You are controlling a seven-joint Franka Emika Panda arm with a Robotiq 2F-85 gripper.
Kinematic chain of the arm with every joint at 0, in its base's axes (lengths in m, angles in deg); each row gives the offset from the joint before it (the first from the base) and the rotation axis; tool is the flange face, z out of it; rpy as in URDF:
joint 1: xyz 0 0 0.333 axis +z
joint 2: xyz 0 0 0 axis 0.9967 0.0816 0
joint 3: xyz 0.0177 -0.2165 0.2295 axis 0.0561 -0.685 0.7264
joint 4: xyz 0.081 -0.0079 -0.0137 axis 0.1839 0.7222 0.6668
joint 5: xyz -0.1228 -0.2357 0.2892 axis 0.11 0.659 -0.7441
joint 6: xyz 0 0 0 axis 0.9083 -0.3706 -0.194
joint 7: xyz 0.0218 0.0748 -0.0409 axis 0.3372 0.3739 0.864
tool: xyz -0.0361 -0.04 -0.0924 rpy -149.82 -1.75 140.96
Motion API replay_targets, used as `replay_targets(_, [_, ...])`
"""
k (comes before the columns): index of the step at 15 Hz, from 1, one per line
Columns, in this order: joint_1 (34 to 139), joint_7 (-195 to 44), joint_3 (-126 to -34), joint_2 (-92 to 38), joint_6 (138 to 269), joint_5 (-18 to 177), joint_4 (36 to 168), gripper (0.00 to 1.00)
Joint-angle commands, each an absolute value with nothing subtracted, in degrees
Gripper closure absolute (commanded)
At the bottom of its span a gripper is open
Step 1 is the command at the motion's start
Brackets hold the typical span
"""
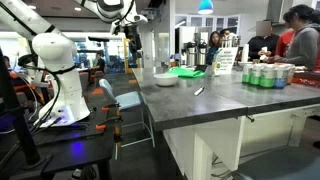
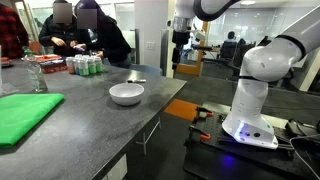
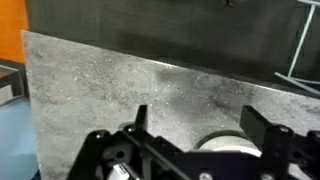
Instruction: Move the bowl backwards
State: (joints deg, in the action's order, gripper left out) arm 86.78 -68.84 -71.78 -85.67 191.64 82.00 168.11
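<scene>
The small white bowl [image 2: 126,94] stands on the grey counter [image 2: 90,125] near its edge; it also shows in an exterior view [image 1: 165,78]. In the wrist view only its rim [image 3: 226,142] shows, low between the fingers and partly hidden by the gripper body. My gripper [image 3: 198,111] is open and empty, well above the counter. In both exterior views it [image 2: 182,48] [image 1: 131,38] hangs high, off the counter's edge and apart from the bowl.
A folded green cloth [image 2: 25,115] lies on the counter beside the bowl. A marker pen [image 2: 137,81] lies just behind the bowl. Several cans [image 2: 85,65] stand further along, where people [image 2: 100,30] stand. The robot base [image 2: 250,105] sits on a low stand.
</scene>
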Motion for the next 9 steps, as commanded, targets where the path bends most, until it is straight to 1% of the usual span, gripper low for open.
replay_targets(1, [87.3, -69.2, -72.3, -85.7, 191.4, 82.4, 168.0, 0.0])
replay_targets(9, [86.7, -71.6, -71.3, -84.6, 192.2, 82.4, 167.5, 0.0])
